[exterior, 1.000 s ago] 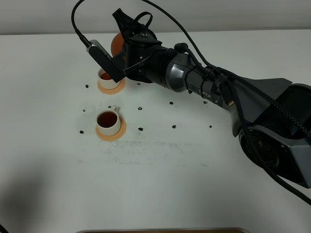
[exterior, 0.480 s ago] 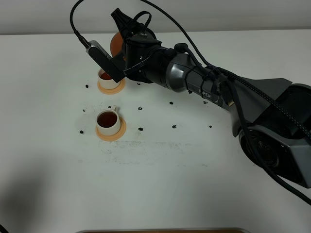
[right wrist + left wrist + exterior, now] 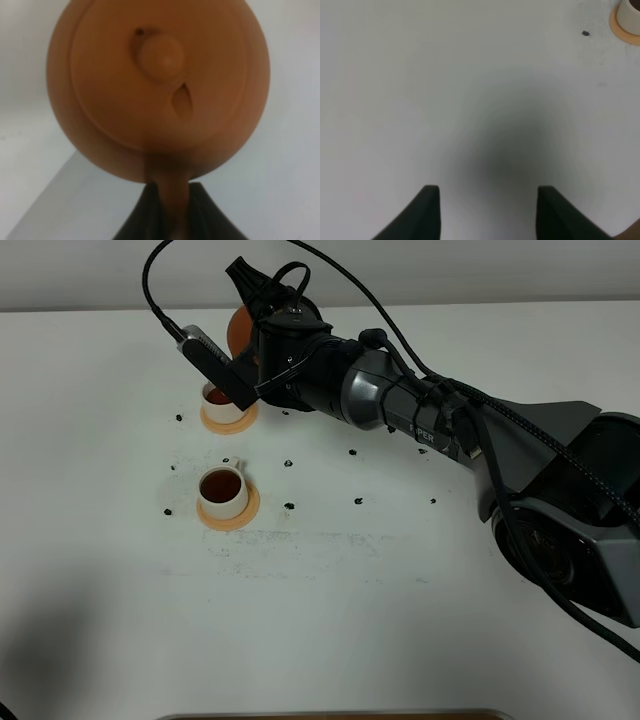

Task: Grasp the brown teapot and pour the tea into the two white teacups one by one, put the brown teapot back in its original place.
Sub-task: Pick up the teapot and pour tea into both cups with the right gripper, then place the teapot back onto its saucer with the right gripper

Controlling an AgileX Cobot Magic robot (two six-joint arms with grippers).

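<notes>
My right gripper (image 3: pixel 256 316) reaches across to the far left of the table and is shut on the loop handle of the brown teapot (image 3: pixel 238 330). In the right wrist view the teapot (image 3: pixel 159 85) fills the frame, lid and knob facing the camera, its handle pinched by the gripper (image 3: pixel 170 216). Just in front of the pot stands the far white teacup (image 3: pixel 215 395), partly hidden by the wrist camera. The near white teacup (image 3: pixel 222 487) holds dark tea. My left gripper (image 3: pixel 487 210) hangs open over bare table. The original place is hidden.
Each cup sits on an orange coaster (image 3: pixel 231 511). Small black specks (image 3: pixel 289 506) dot the white table around the cups. The right arm (image 3: pixel 420 410) and its cables span the back right. A brown edge (image 3: pixel 330 715) runs along the table's front. A cup and coaster (image 3: pixel 626 22) show at the left wrist view's corner.
The right gripper and teapot have crept very slightly to the left. The cups and left gripper have not moved.
</notes>
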